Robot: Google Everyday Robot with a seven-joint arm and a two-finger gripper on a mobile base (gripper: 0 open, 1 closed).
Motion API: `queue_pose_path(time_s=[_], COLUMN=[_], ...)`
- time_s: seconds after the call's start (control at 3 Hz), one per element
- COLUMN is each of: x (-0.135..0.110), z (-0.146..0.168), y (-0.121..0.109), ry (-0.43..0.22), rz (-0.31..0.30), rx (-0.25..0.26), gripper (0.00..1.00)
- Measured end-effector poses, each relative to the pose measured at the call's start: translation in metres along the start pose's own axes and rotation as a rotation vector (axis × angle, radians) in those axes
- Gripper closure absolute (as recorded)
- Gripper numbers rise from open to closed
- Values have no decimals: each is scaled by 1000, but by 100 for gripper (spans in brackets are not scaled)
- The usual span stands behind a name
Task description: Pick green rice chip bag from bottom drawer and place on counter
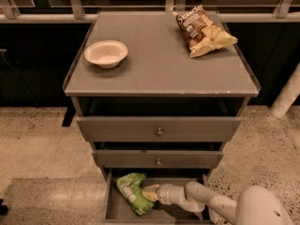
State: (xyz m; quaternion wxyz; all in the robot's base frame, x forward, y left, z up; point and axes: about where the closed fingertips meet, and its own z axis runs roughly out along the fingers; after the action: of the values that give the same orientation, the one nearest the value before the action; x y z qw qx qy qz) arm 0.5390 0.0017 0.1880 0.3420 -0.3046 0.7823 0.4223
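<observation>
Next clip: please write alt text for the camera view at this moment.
The robot's gripper reaches into the open bottom drawer of a grey three-drawer cabinet, right up against the green rice chip bag lying inside. On the counter above sit a pale bowl at picture left and a brown-and-cream chip bag at back right.
</observation>
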Motion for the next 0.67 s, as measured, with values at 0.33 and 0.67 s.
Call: queue_pose_path(time_s=[0.33, 0.67], x=[-30, -41], z=[-39, -87], y=[9, 33], ry=[-54, -87], rz=[-39, -38], rx=[81, 176], gripper=[100, 100])
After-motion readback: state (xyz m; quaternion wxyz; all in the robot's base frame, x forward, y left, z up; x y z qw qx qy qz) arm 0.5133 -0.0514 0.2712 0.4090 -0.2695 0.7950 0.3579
